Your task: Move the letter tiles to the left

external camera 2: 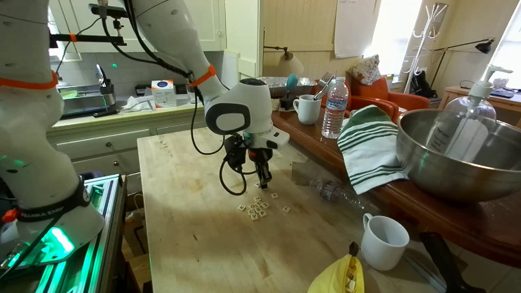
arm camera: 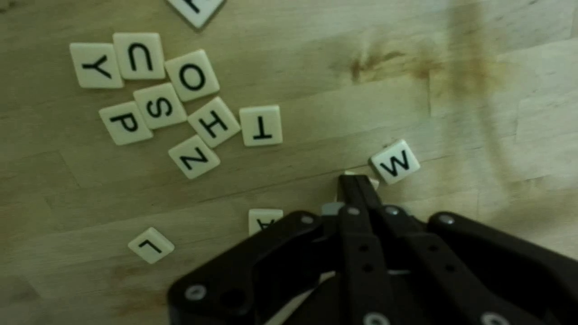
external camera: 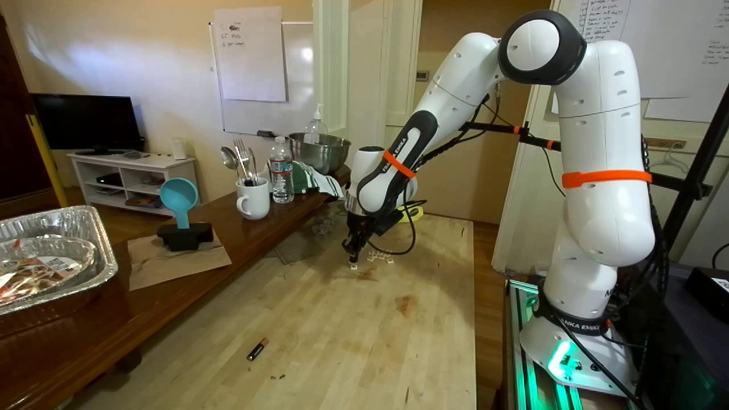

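Currently, claw (arm camera: 355, 179) clenched, low over the worktop (arm camera: 293, 58), one pale tile (arm camera: 374, 182) partly hidden by it, W tile (arm camera: 395, 162) just beside it, clustered letter tiles (arm camera: 214, 122) near the claw.

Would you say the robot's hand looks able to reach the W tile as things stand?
Probably yes: the hand is close by and nothing covers the W tile, though a partly hidden tile beside it may interfere.

Tiny square letter tiles (arm camera: 192, 75), cream with black letters, lying flat on the desk (arm camera: 293, 58), turned every which way. Mostly huddle in a cluster (arm camera: 167, 106) of eight, touching in spots, with L (arm camera: 151, 245) and A (arm camera: 265, 220) off alone. Plus W (arm camera: 395, 161), just beside a mostly hidden tile (arm camera: 375, 183).
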`<state>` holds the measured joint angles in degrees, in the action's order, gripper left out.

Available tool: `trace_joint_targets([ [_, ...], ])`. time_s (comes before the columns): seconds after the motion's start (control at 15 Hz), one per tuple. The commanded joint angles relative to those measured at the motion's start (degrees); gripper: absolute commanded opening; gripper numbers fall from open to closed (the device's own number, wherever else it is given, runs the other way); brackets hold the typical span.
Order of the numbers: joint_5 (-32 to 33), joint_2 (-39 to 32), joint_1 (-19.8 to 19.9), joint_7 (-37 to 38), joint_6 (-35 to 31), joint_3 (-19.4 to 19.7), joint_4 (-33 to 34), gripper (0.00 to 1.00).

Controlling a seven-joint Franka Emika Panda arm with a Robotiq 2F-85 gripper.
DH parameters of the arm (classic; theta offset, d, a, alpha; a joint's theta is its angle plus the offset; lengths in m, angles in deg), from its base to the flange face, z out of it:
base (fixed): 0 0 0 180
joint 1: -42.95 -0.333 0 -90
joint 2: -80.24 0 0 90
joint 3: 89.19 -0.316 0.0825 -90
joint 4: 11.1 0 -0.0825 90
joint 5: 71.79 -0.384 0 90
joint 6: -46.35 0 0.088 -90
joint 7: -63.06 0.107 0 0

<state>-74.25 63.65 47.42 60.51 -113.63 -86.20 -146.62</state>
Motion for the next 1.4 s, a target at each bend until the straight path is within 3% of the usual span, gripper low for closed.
trace_joint_targets([
  [0.0, -2.2, -1.3, 0.5, 1.4, -0.9, -0.7, 0.3, 0.00],
  [0.53, -5.2, -0.6, 0.0, 5.4, 3.0, -0.7, 0.5, 0.00],
  [1.33, -4.9, 0.0, -2.4, 18.8, 6.3, 0.9, 0.8, 0.00],
])
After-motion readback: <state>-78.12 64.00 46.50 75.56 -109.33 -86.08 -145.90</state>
